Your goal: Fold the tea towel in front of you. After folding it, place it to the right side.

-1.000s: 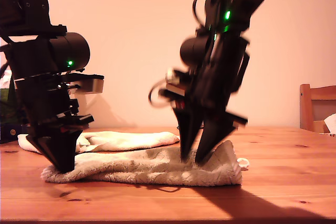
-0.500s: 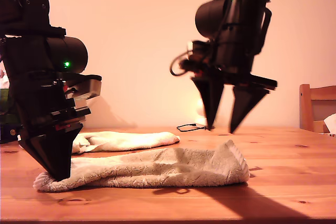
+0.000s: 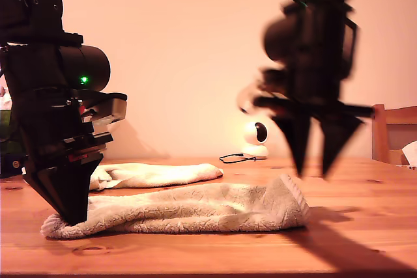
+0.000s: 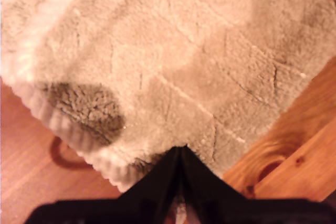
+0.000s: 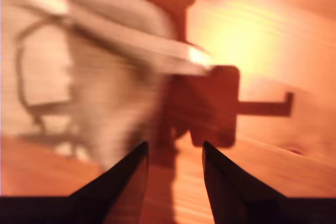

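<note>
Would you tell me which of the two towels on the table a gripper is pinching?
The nearer grey-green towel; my first gripper is shut on its corner. The paler towel behind lies untouched.

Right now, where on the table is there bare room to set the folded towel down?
Bare wood lies on the table past the towel toward the exterior view's right, below my open second gripper, and along the front edge. The exterior view's left is crowded: my first gripper pins the towel, a second cloth behind.
</note>
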Tool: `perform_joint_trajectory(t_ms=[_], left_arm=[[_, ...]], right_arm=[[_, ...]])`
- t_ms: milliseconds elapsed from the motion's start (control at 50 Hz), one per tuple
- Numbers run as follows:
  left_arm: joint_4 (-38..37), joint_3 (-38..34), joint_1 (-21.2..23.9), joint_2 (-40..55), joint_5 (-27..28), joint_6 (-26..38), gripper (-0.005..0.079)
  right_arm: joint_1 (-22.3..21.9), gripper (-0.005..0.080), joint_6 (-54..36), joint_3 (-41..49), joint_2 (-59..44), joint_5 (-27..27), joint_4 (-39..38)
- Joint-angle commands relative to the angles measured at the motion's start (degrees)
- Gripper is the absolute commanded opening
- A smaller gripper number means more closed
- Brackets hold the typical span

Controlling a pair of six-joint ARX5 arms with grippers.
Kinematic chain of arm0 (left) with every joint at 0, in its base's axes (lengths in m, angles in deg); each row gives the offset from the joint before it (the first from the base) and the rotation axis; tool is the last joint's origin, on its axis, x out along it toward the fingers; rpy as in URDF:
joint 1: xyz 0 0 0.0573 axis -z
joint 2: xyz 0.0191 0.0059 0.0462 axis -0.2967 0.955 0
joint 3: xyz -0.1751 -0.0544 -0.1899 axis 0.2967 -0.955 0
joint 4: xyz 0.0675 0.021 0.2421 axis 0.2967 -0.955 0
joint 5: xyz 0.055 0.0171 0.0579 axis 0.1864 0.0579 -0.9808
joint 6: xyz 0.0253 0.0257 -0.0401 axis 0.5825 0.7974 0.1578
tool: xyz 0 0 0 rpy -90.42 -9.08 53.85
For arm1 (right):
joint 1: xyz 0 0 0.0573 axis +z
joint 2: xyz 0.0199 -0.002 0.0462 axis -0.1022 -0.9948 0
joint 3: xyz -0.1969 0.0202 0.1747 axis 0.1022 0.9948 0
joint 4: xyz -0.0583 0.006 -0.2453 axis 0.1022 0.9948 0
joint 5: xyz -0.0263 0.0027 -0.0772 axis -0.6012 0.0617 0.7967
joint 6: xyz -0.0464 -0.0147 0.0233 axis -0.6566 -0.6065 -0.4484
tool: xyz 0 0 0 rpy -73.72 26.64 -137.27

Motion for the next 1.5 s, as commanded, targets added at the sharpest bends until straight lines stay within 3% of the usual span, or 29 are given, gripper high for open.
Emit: perform_joint_trajectory(t_ms=[0,140,580,880,1240,1480], left_arm=[[-1.4,-2.5,0.6,2.3,0.0,-0.2,-0.0019],[-1.4,-2.5,0.6,2.3,0.0,-0.2,-0.0019],[-1.3,-2.5,0.6,2.3,0.0,-0.2,-0.0019],[-1.4,-2.5,0.5,2.3,0.0,-0.2,-0.0019],[-2.0,-2.5,0.5,2.3,0.0,0.3,-0.0019],[-3.0,-2.5,0.5,2.3,0.0,0.9,-0.0019]], right_arm=[[0.0,0.0235,-0.3,2.3,-1.0,-0.5,-1.7],[0.0,-0.0009,-0.1,3.6,-1.0,-5.4,-5.6],[0.1,-0.001,1.6,4.2,-4.4,-13.9,-10.2],[0.5,-0.0011,1.5,4.8,-5.2,-11.2,-15.3],[0.5,-0.0011,3.1,5.1,-5.2,-9.9,-30.8],[0.5,-0.0011,3.7,5.1,-5.2,-8.8,-45.9]])
